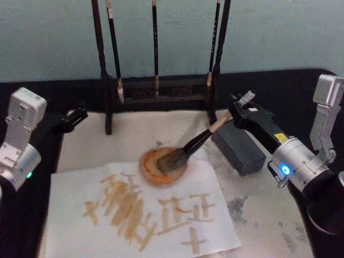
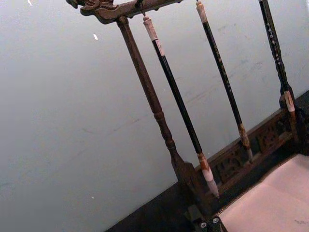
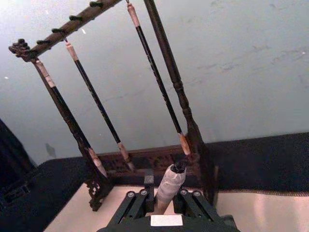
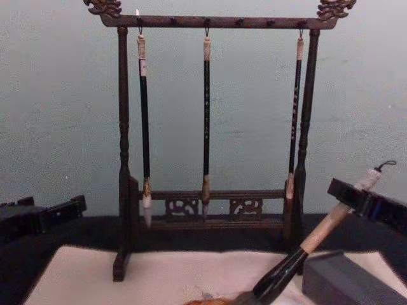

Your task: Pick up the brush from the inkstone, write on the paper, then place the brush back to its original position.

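My right gripper [image 1: 235, 114] is shut on the pale upper handle of the brush [image 1: 200, 141], just above the left end of the inkstone [image 1: 240, 148], a dark grey block on the mat. The brush slants down to the left and its bushy bristles rest in a round orange dish [image 1: 153, 167]. That dish sits on the top edge of the paper [image 1: 70, 226], a white sheet with brown strokes written on it. From the chest, the brush [image 4: 318, 237] tilts up into the right gripper [image 4: 353, 198], beside the inkstone [image 4: 343, 279]. The brush's white cap [image 3: 170, 182] stands between the fingers. My left gripper [image 1: 74, 117] is parked at the left.
A dark carved wooden rack [image 1: 161, 88] stands at the back with three slim black-handled brushes [image 4: 206, 114] hanging from it. A cream felt mat [image 1: 269, 215] lies under everything, stained grey at the right. Black table surface surrounds the mat.
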### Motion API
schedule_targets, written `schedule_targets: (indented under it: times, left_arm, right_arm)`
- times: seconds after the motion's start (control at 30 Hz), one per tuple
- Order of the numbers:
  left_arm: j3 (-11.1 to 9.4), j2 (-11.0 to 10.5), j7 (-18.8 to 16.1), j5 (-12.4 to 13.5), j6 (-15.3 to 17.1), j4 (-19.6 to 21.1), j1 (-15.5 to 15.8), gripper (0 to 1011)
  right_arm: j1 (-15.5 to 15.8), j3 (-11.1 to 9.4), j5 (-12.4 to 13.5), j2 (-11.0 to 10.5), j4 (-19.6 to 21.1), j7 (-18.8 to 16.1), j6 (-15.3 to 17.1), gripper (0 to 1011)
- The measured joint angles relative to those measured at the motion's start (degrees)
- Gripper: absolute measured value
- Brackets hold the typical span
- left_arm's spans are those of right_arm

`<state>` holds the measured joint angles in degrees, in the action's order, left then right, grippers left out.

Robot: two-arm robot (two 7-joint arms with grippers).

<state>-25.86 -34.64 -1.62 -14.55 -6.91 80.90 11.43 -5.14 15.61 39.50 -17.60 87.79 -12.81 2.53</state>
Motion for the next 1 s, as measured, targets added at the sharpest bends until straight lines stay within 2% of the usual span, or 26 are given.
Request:
schedule_targets:
  times: [0.4, 0.93, 1.0]
  left_arm:
    - [0.00, 0.00, 0.00, 0.00, 0.00, 0.00, 0.00, 1002]
    - [0.00, 0.00, 0.00, 0.00, 0.00, 0.00, 0.00, 1002]
    - [0.00, 0.00, 0.00, 0.00, 0.00, 0.00, 0.00, 1002]
  right_arm:
    - [0.05, -0.40, -2.10, -0.12, -0.01, 1.94, 2.02, 208]
    - [0.03, -0.36, -1.94, -0.10, -0.03, 1.73, 1.84, 208]
    - [0.05, -0.30, -1.96, -0.09, -0.08, 1.69, 1.88, 249]
